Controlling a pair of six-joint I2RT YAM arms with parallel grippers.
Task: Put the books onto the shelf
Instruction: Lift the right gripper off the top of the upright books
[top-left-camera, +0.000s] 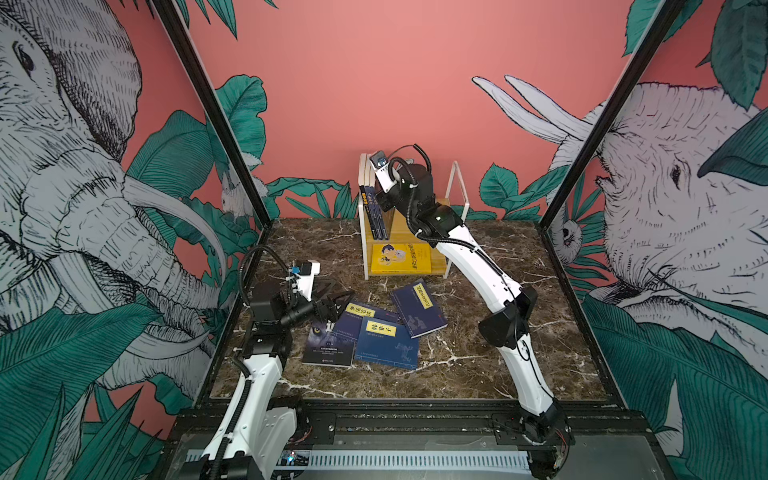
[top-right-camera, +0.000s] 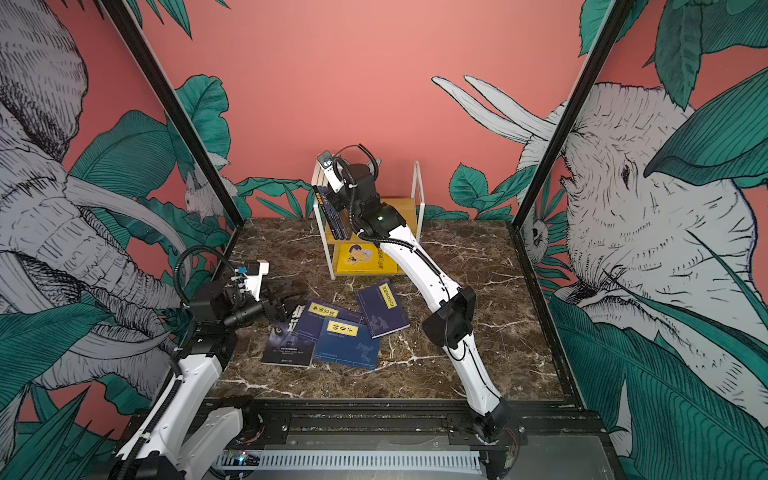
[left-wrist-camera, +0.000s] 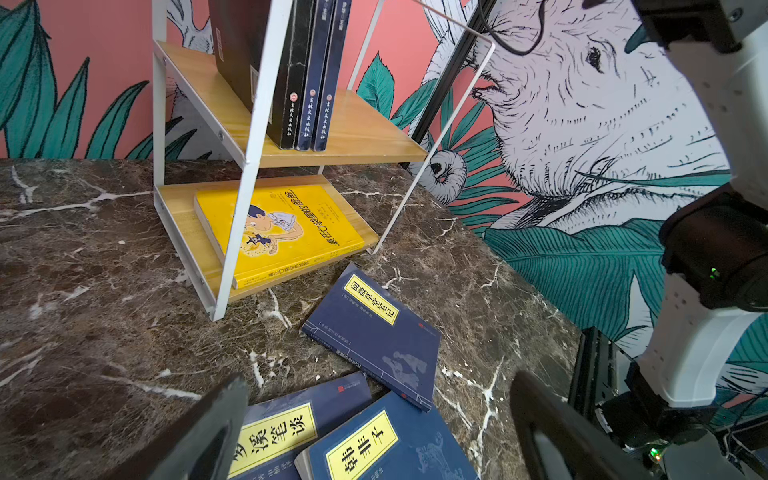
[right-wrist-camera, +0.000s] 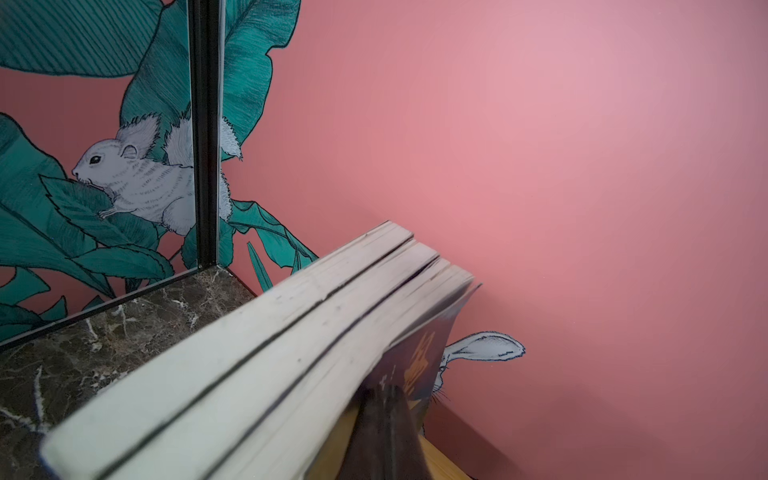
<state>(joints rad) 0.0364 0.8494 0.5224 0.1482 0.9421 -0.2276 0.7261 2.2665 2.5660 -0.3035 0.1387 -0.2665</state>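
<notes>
Both top views: outstretched right end effector (top-left-camera: 382, 201) closed at shelf (top-left-camera: 435, 258); left end effector (top-left-camera: 338, 291) open above books (top-left-camera: 386, 343).

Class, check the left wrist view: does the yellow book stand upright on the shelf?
No, the yellow book lies flat, cover up, on the lower board of the shelf.

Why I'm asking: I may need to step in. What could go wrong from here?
1. The upright books lean on the shelf with the shut right gripper alongside them; pulling away might topple them.
2. The open left gripper hovers by overlapping table books; grasping one may drag others.
</notes>
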